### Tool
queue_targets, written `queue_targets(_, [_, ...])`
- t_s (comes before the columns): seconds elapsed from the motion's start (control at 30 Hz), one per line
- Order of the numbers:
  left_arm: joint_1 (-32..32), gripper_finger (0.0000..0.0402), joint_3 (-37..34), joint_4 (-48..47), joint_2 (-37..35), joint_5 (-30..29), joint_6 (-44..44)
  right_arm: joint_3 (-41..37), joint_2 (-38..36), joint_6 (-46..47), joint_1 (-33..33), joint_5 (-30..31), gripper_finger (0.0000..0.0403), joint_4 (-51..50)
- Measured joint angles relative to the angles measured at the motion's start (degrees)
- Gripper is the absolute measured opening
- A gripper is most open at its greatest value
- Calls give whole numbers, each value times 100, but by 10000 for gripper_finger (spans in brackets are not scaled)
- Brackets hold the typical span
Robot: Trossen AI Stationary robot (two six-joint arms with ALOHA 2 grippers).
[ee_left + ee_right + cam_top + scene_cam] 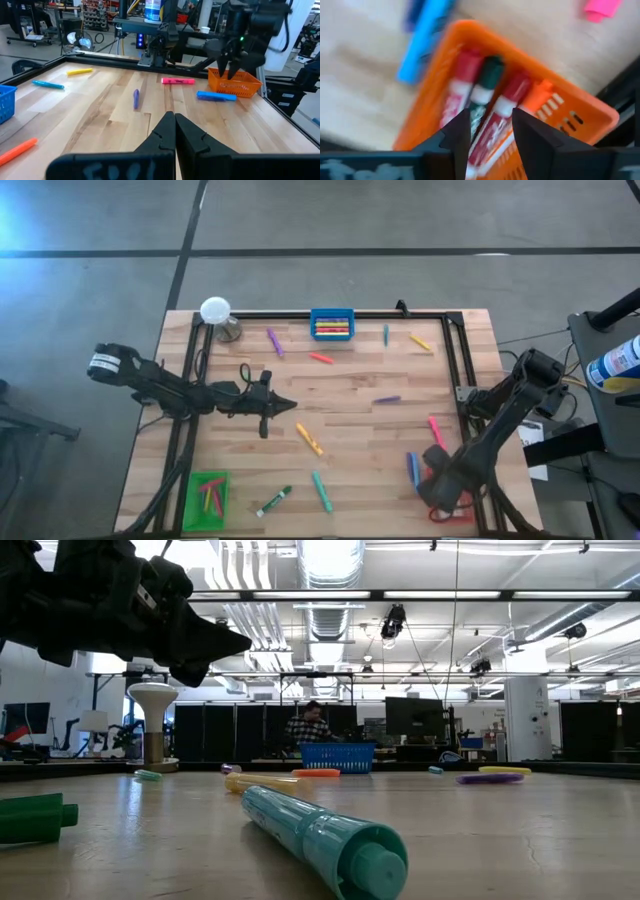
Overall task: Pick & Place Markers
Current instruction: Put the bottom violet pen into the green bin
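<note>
Since each of the markers [309,439] is a short, thin, rigid plastic stick, I judge them light and stiff, with smooth barrels that will roll on the wood and may slip between narrow fingers; the best hold looks to be across the middle of the barrel, fingers square to its length, clear of the cap. They lie scattered over the surface [350,420]: a yellow one near the centre, a teal marker [321,491] and a green-and-white marker [273,501] toward the near edge, a purple marker [387,399] and a pink marker [436,431] further right, others near the far rail. Some already sit in the blue tray [332,324], the green tray [209,499] and the orange tray [505,115].

Over the orange tray at the near right corner hangs the right hand [491,125], its fingers parted and empty, with four markers in the tray just below; I think one has just been let go, though the blur leaves that uncertain. Just beside that tray lies a blue marker [422,45]. Well apart, the left hand [285,405] waits mid-surface, clenched on nothing. A white lamp [216,311] stands at the far left corner, and the black frame rail [452,360] edges the right side, crowding any approach to the orange tray.
</note>
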Motion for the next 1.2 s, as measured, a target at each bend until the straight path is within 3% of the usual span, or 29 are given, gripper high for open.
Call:
queue_targets(0.13, [0, 0, 0, 0, 0, 0, 2, 356, -301, -524, -9, 308, 144, -376])
queue_targets(0.23, [1, 0, 0, -7, 0, 0, 2, 611, -553, -1085, 0, 1331, 141, -826])
queue_targets(0.37, [4, 0, 0, -37, 0, 0, 2, 594, -837, -2072, -43, 2938, 132, -627])
queue_targets(0.43, [4, 0, 0, -55, 0, 0, 2, 445, -954, -2285, -161, 3336, 127, -421])
queue_targets(0.57, [4, 0, 0, -98, 0, 0, 2, 62, -1036, -2226, -595, 3098, 114, -119])
queue_targets(0.73, [4, 0, 0, -103, 0, 0, 2, -195, -916, -2194, -1268, 2311, 107, -74])
queue_targets(0.93, [2, 0, 0, -138, 0, 0, 3, -235, -486, -2535, -1880, 1541, 136, -60])
queue_targets(1.2, [-2, 0, 0, -140, 0, 0, 2, -235, -46, -2776, -2101, 1196, 157, 300])
